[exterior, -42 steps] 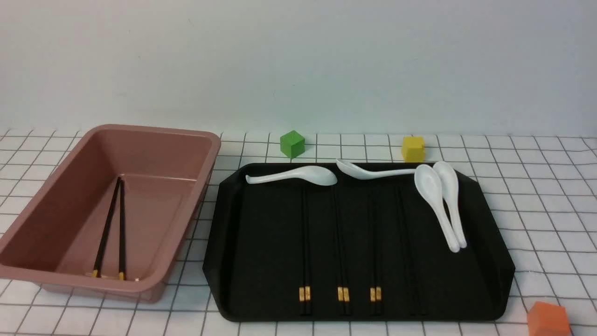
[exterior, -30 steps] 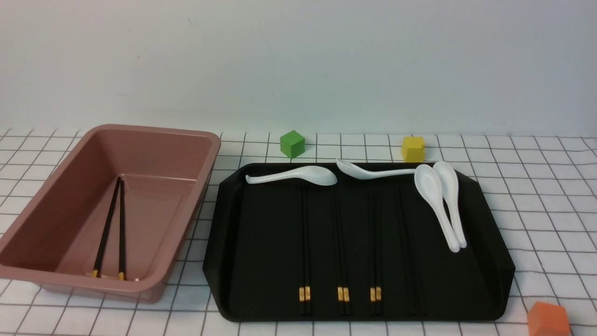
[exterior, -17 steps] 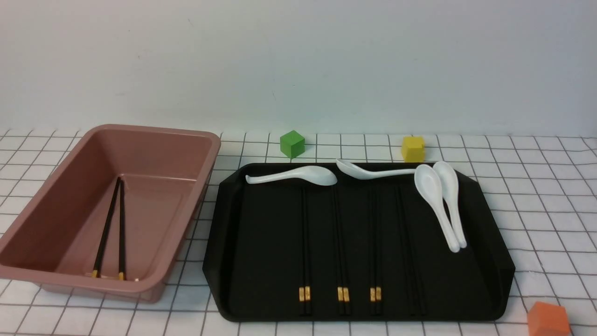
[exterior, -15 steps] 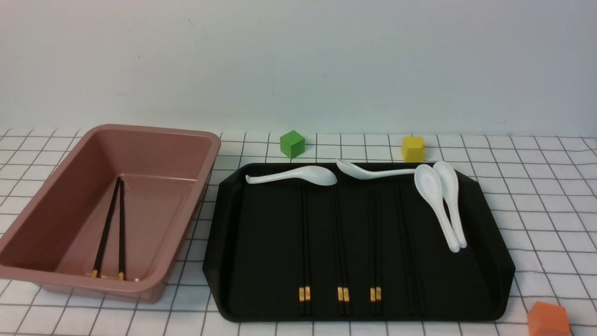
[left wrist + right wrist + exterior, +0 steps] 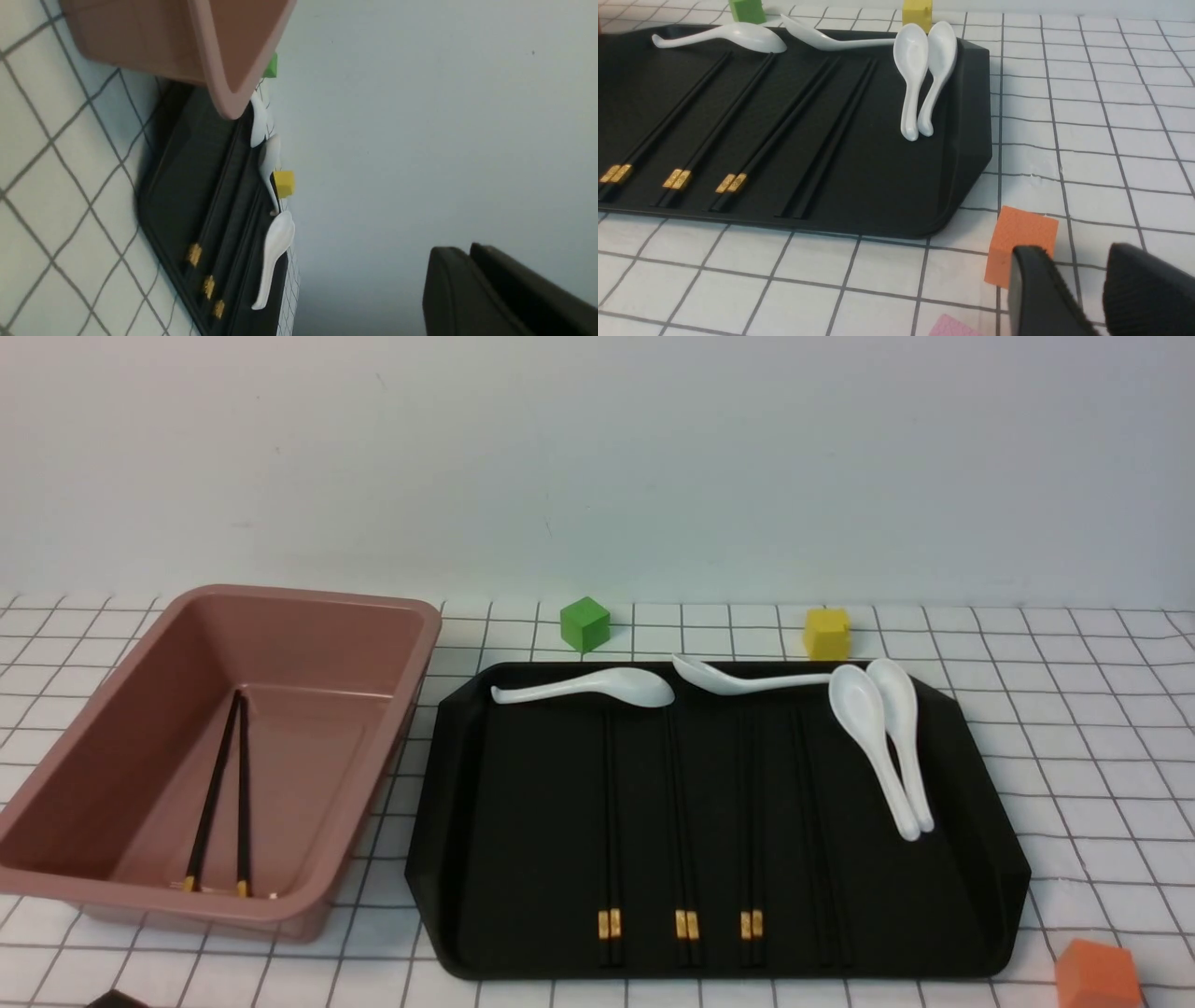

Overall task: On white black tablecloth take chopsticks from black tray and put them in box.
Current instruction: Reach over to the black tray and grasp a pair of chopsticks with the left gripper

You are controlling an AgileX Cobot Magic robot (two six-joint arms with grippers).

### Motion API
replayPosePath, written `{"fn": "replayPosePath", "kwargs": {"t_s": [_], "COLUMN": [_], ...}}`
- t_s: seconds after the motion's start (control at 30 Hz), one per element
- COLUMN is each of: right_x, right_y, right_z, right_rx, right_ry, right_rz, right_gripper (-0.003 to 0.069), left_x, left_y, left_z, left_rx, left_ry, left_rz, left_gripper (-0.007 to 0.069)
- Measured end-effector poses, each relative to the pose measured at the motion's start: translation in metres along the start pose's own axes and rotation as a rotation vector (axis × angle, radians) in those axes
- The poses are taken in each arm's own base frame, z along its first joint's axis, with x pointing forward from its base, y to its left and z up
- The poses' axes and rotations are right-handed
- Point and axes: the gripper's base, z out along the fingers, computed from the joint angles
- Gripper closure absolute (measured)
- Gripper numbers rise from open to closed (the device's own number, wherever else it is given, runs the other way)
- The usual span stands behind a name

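1. Chopsticks [image 5: 681,821] are lying in four side-by-side pairs on the tray [image 5: 523,821], running from its near edge toward its far edge. Three pairs are showing gold bands at their near ends, and I cannot make out a band on the rightmost pair.
2. A fifth pair [image 5: 229,784] is lying on the floor of the box [image 5: 308,644], with its banded ends toward the near wall.
3. The box is sitting on the tablecloth [image 5: 1074,756] just beside the tray's left edge.
4. Four white spoons [image 5: 857,705] are resting on the tray, two along its far edge and two side by side toward its right.
5. A green cube [image 5: 585,623] and a yellow cube [image 5: 827,633] are sitting on the cloth just beyond the tray. An orange cube [image 5: 1097,975] is sitting near the tray's near right corner.
6. The left gripper [image 5: 460,254] is pressing its fingers together with nothing between them.
7. The right gripper [image 5: 1078,261] is hovering over the cloth close to the orange cube. Its fingers are standing narrowly apart and gripping nothing.
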Motion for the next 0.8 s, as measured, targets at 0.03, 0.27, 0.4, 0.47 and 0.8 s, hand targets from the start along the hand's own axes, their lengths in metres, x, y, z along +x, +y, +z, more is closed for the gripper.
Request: {"fn": "replayPosePath", "kwargs": {"t_s": [0.03,0.27,0.4,0.47,0.8], "right_x": [0.000,0.000,0.000,0.000,0.000], "right_y": [0.000,0.000,0.000,0.000,0.000], "right_z": [0.000,0.000,0.000,0.000,0.000], "right_rx": [0.000,0.000,0.000,0.000,0.000], "right_ry": [0.000,0.000,0.000,0.000,0.000], "right_rz": [0.000,-0.001,-0.001,-0.001,-0.001], "right_gripper": [0.0419,0.0419,0.0419,0.0419,0.0419], "left_x": [0.002,0.014,0.011,0.000,0.018], "left_y": [-0.006,-0.084,-0.101,-0.100,-0.110], "left_z": [-0.001,-0.009,0.020,0.042,0.133], "left_rx": [0.009,0.020,-0.387,-0.678,-0.772], "left_ry": [0.026,0.177,0.449,0.603,0.906], "left_rz": [0.033,0.350,0.526,0.585,0.551], "left_gripper": [0.0570,0.0637,0.0637,0.0637,0.0637]}}
